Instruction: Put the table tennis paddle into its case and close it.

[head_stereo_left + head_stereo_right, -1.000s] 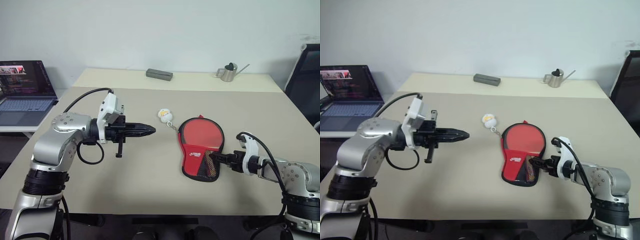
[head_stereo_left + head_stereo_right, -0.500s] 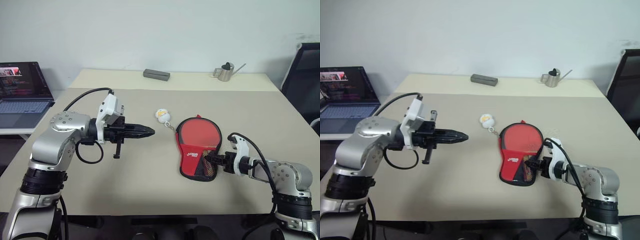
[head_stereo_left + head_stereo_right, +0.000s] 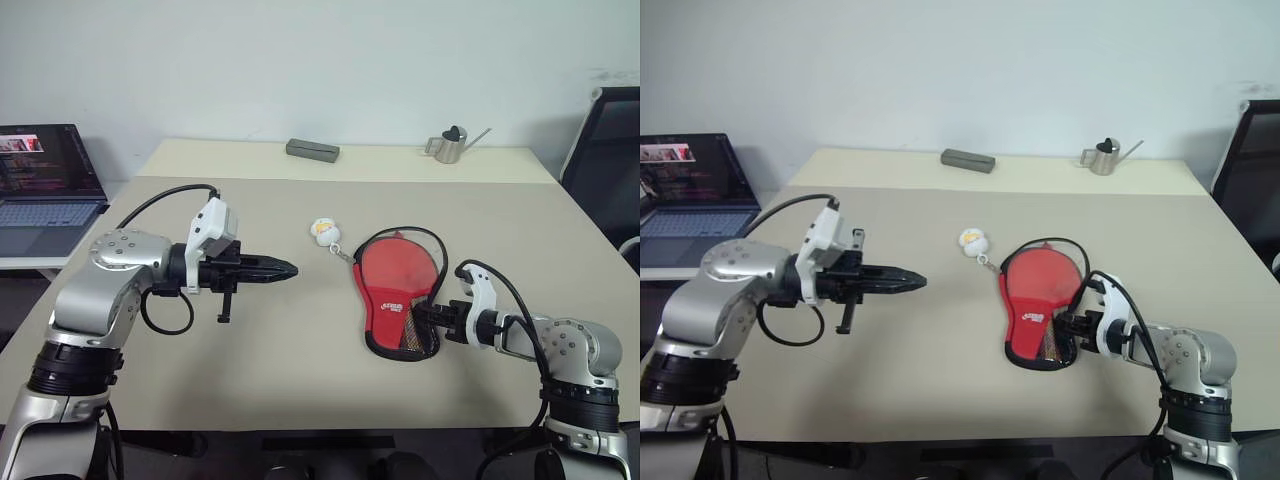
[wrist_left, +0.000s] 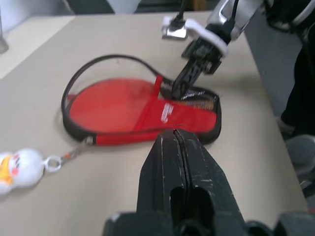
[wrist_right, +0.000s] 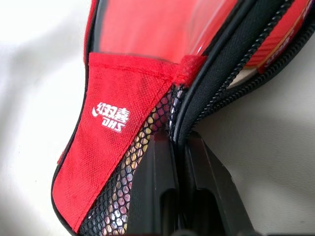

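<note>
— Right wrist view: right claw [image 5: 178, 142] pinched on case [image 3: 398, 300] flap, mesh end; paddle [image 4: 110, 104] inside, on counter [image 3: 300, 350].
— Soft, floppy (probably light). Better gripped near zipper. Left claw [image 3: 288, 269] shut, empty.

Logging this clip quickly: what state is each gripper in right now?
Left gripper: closed, holding nothing, in the air left of the case.
Right gripper: closed on the case's edge by the mesh pocket.

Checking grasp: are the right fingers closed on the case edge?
Yes, the right gripper's fingers pinch the case's zipper edge between them.
</note>
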